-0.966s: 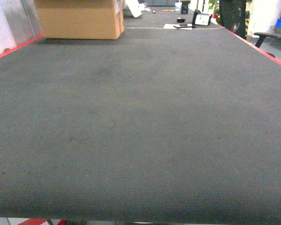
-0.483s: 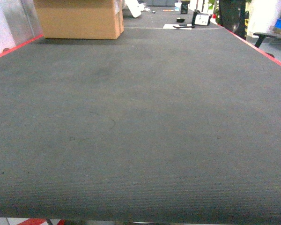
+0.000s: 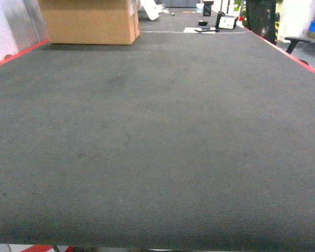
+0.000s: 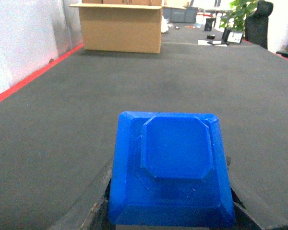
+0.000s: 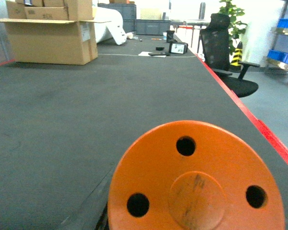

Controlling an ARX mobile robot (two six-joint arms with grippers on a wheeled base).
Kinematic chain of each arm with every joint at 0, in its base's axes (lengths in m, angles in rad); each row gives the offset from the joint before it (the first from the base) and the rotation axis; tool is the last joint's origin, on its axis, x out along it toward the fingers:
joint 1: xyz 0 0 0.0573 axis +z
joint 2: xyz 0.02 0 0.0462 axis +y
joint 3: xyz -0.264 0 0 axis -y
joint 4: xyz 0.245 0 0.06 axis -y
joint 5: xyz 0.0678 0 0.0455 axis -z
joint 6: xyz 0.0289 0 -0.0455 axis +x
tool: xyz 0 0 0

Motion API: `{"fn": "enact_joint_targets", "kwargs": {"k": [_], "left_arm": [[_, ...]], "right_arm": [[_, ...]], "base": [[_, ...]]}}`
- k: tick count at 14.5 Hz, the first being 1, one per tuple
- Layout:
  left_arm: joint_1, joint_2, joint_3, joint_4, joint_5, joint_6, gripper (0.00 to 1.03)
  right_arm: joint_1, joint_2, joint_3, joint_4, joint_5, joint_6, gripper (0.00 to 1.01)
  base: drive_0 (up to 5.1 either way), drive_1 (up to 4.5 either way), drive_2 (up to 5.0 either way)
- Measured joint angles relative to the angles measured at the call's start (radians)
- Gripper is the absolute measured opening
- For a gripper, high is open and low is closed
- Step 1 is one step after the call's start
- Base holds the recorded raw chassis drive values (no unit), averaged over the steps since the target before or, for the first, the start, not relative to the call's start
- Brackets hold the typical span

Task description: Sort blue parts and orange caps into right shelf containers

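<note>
Dark grey desk (image 3: 157, 147) with red edging; cardboard box (image 3: 89, 21) at its far left. Left hand (image 4: 170, 211) — closed around a blue part (image 4: 170, 167), held above the desk. Right hand (image 5: 197, 211) — gripping an orange cap (image 5: 197, 177) with three holes

Even indoor light, brighter far back. Head view soft, grainy across dark mat (image 3: 157, 131). Wrist views: near blue part (image 4: 170, 167) and orange cap (image 5: 197, 177) slightly blurred; far right window overexposed.
</note>
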Motion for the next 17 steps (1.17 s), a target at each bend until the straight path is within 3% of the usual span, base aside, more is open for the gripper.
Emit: {"fn": "enact_joint_targets", "kwargs": {"k": [17], "left_arm": [[0.002,0.0,0.0,0.006,-0.002,0.0,0.44]], "right_arm": [[0.0,0.0,0.0,-0.005,0.0,0.0,0.46]], "base": [[0.0,0.0,0.0]]}}
